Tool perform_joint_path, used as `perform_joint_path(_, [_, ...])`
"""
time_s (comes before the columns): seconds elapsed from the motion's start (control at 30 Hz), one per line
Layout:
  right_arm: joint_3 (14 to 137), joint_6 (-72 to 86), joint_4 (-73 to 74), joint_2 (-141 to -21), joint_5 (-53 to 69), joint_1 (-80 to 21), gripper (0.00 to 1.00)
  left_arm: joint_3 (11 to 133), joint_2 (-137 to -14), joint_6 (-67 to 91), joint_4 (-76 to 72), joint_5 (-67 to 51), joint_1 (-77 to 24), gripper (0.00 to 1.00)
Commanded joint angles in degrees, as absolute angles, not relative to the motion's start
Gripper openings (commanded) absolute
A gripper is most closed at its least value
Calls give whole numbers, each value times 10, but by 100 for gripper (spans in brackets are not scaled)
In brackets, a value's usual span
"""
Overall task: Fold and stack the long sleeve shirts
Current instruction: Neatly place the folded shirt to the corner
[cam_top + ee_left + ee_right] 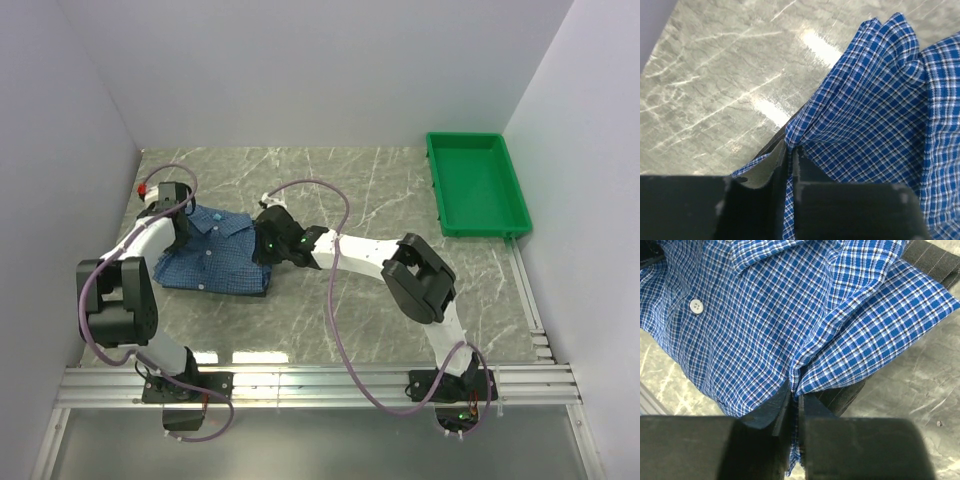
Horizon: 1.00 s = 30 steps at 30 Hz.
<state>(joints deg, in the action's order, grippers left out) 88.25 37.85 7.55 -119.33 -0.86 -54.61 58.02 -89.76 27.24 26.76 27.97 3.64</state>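
Note:
A blue long sleeve shirt [215, 258] with a fine check lies folded on the table's left side, collar toward the back. My left gripper [180, 222] is at its back left corner, and in the left wrist view that gripper [791, 149] is shut on a pinched fold of the blue cloth [870, 115]. At the shirt's right edge, my right gripper [263, 240] is likewise shut [794, 395] on a blue fold [765, 325]. A dark cloth with thin light lines [935, 260], seemingly the other shirt, shows under the blue one.
A green plastic tray [477, 185] stands at the back right against the wall. White walls close in the marbled table [380, 200] on the left, back and right. A metal rail [320, 385] runs along the near edge by the arm bases.

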Motion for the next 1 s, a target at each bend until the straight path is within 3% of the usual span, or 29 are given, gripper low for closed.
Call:
perform_joint_path(0.0, [904, 374, 96, -1209, -33, -545, 17, 593, -904, 287, 251, 297, 42, 15])
perform_joint_path(0.13, [883, 383, 90, -1185, -33, -542, 47, 591, -895, 290, 250, 287, 41, 29])
perform_joint_path(0.17, [881, 385, 91, -1180, -33, -540, 50, 592, -894, 293, 251, 285, 42, 44])
perform_joint_path(0.23, [872, 388, 98, -1163, -39, -537, 58, 593, -884, 297, 253, 285, 42, 59])
perform_joint_path(0.27, [868, 388, 101, -1157, -40, -534, 60, 592, -880, 298, 254, 285, 41, 72])
perform_joint_path(0.37, [853, 387, 106, -1126, -40, -524, 64, 596, -855, 299, 256, 280, 41, 83])
perform_joint_path(0.6, [847, 381, 129, -1061, -46, -499, 65, 614, -759, 323, 301, 217, 38, 87])
perform_joint_path(0.83, [881, 397, 68, -1091, 72, -477, 43, 529, -660, 407, 329, 97, 30, 84])
perform_joint_path(0.97, [889, 413, 27, -1135, 105, -472, 37, 453, -596, 460, 325, 42, 30, 85])
